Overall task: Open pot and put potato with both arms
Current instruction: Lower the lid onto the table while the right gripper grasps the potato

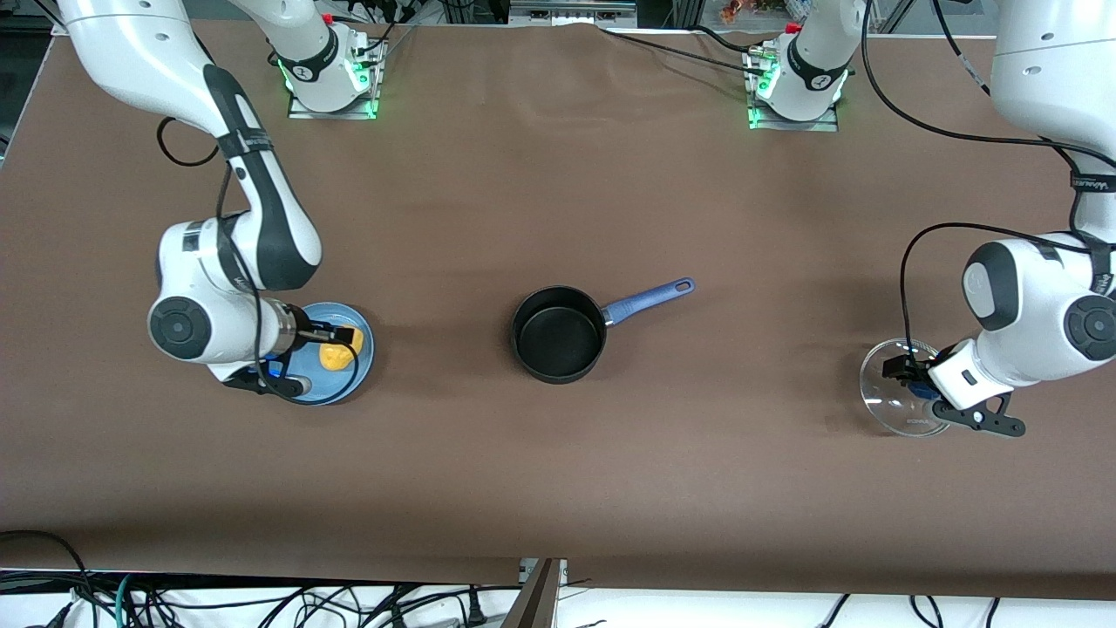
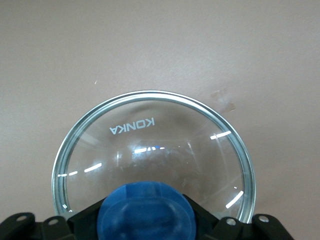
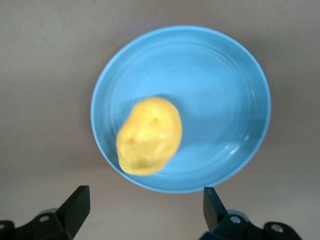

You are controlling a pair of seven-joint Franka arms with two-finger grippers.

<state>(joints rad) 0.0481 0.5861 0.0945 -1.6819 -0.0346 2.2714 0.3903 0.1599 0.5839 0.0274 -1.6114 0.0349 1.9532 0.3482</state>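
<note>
Pot [image 1: 559,335]: sitting uncovered mid-surface.
Left claw [image 1: 907,377]: gripping the glass lid's [image 2: 150,145] blue knob [image 2: 145,210].
Right claw [image 3: 145,205]: hovering released over the potato [image 3: 150,136] on the blue plate [image 3: 225,90].

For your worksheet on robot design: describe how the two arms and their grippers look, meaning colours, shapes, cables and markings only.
Both arms are glossy white rounded segments with black and grey joint bands and round dark end caps. Black cables loop loosely along each. Their bases glow green. The left gripper and right gripper are black, with angular two-finger tips and small screw holes.
</note>
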